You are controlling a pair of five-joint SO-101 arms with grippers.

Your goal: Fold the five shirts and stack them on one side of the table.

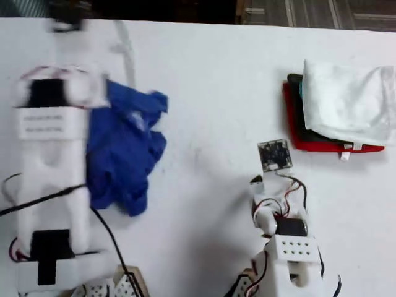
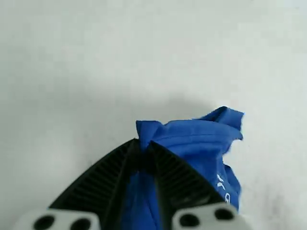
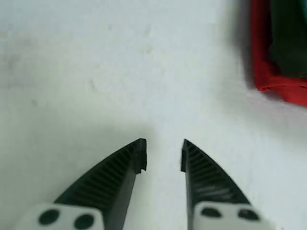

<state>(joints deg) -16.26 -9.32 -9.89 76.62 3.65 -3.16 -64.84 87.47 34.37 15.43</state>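
Observation:
A crumpled blue shirt lies at the left of the white table, partly under my left arm. In the left wrist view my left gripper is shut on a bunched fold of the blue shirt, lifted a little off the table. At the right side sits a stack of folded shirts: red at the bottom, a dark one above it, and white on top. My right gripper hangs open over bare table, a short way from the red shirt and holding nothing.
My right arm stands at the front right with loose wires around it. A black cable runs across the front left. Bare table lies between the blue shirt and the stack.

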